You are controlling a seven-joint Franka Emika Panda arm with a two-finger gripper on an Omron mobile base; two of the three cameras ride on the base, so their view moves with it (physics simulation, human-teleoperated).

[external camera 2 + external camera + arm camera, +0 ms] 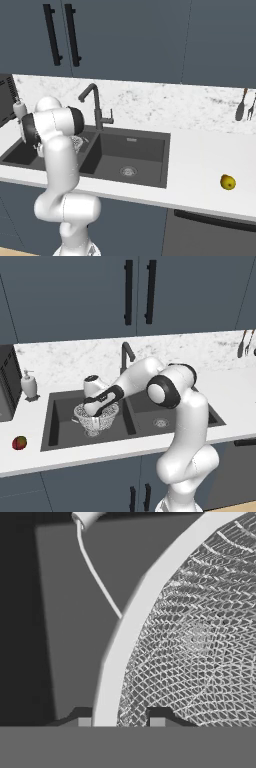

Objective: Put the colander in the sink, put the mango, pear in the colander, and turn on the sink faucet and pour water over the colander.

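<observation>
- The pincer (93,412) is down in the left basin of the sink (59,432), pinching the rim of the colander (100,423).
- The hand view gives the close look: the colander (200,637) has its white rim running up between the two fingertips (84,721), one each side, mesh on the right, dark basin wall on the left.
- From the left base view, the mango (19,443) sits on the worktop (30,456) left of the sink, well apart from the colander.
- There too, a soap dispenser (28,384) stands behind the sink's left corner.
- The right base view adds the pear (228,182), out on the worktop far right of the sink.
- That side also shows the sink faucet (95,107) in full, gooseneck behind the divider, side lever visible; the arm hides most of the colander (77,142) here.
</observation>
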